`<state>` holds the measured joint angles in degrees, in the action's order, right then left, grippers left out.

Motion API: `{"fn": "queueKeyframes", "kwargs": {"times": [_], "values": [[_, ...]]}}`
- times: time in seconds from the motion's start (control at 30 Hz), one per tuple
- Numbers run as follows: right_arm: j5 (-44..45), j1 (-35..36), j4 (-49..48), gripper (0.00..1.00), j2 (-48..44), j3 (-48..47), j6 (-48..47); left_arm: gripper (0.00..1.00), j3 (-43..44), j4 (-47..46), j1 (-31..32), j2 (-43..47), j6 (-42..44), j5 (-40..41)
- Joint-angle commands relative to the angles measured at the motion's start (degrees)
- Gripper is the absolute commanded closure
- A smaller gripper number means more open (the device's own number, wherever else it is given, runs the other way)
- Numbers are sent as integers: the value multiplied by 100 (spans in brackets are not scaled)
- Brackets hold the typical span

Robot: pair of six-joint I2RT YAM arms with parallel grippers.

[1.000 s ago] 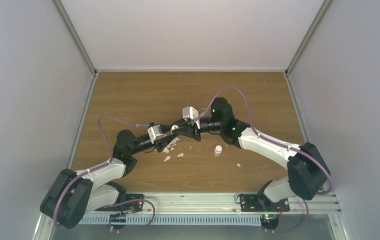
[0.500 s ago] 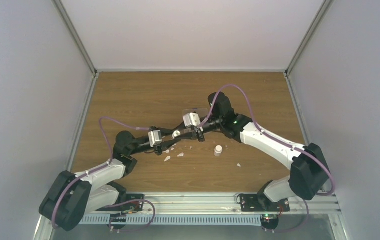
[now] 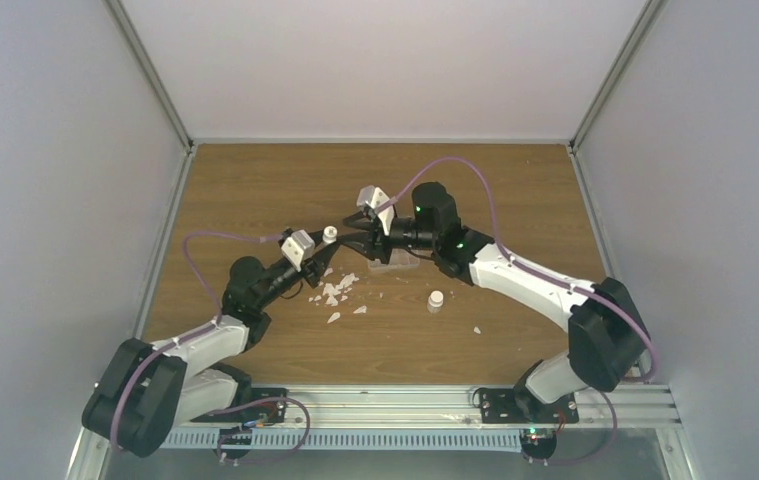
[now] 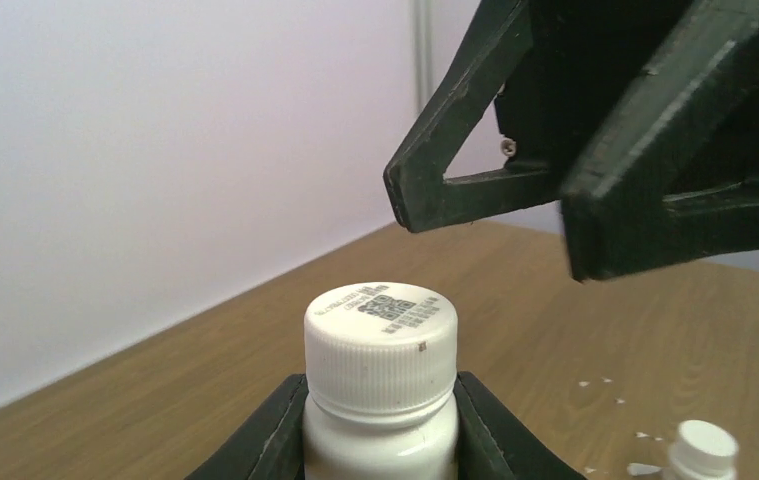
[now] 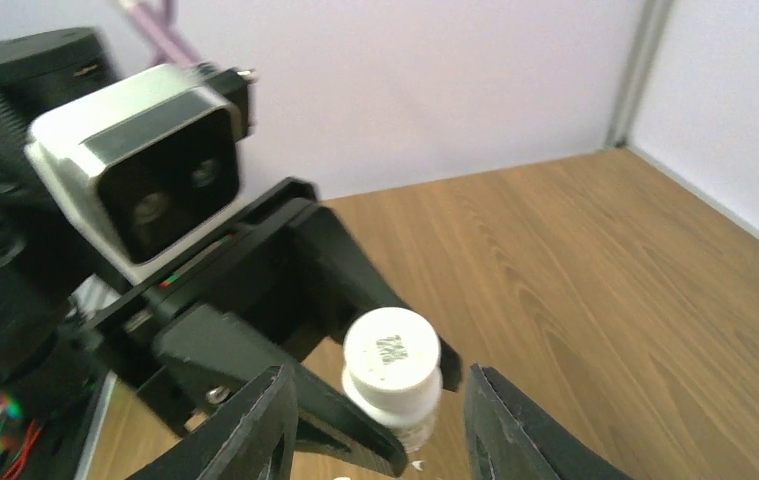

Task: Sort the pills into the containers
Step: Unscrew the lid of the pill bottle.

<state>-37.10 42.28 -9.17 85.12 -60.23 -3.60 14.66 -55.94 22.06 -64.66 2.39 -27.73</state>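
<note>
Just left of centre in the top view, the left gripper (image 3: pixel 325 243) pinches a white capped vial (image 4: pixel 380 440) by its body. The right gripper (image 5: pixel 377 385) faces it from the right, jaws spread wide on either side of the cap (image 5: pixel 391 348) without touching it. The clear organiser box (image 3: pixel 398 264) lies flat just right of centre under the right arm (image 3: pixel 515 280), white flakes (image 3: pixel 335 290) to its lower left and a second vial (image 3: pixel 436 300) below it; the pills are too small to make out.

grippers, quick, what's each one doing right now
left gripper: closed on the white vial, held upright, cap on.
right gripper: open, fingers spread either side of the vial's cap, holding nothing.
</note>
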Motion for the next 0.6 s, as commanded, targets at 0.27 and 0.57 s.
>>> {"fn": "queueKeyframes", "kwargs": {"times": [0.27,0.57], "values": [[1992,80,-541,0,789,-566,2456,33,20,-158,222,-220,61,1229],[2041,390,-541,0,873,-663,2741,32,122,-89,323,-403,151,1645]]}}
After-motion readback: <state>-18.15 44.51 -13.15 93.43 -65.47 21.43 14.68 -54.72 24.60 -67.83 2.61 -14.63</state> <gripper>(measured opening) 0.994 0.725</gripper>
